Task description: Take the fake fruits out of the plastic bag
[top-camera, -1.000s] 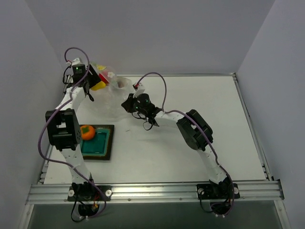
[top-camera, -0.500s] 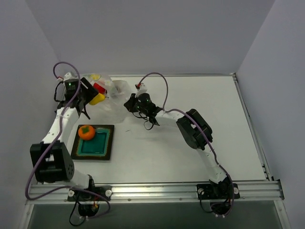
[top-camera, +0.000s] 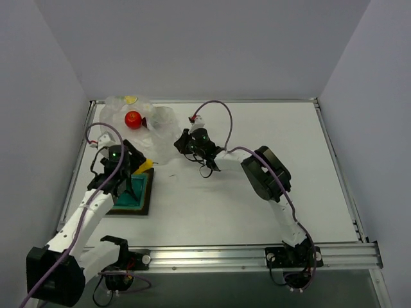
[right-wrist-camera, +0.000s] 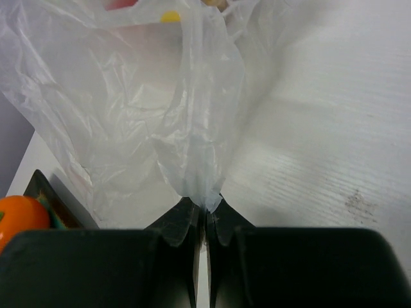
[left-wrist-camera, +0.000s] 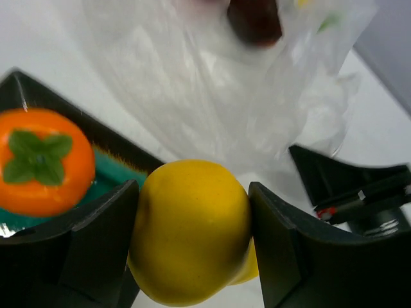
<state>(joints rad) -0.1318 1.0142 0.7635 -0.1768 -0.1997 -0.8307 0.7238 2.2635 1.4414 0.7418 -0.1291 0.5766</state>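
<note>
L gripper point(left-wrist-camera: 192, 215) holds yellow fruit point(left-wrist-camera: 186, 237), R gripper point(right-wrist-camera: 205, 215) pinches bag point(right-wrist-camera: 128, 102).

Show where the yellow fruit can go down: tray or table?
Tray: bare teal floor beside the orange fruit. Table: bare in front between the tray and the right arm, and along the right side. Crowded back left: bag, red fruit, right pincer pinching the bag.

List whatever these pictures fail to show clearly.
- Top view: the left arm covers the orange fruit and much of the tray.
- Left wrist view: the dark red fruit is cut by the top edge and blurred behind the plastic bag.
- Right wrist view: the left edge cuts off the orange fruit.
</note>
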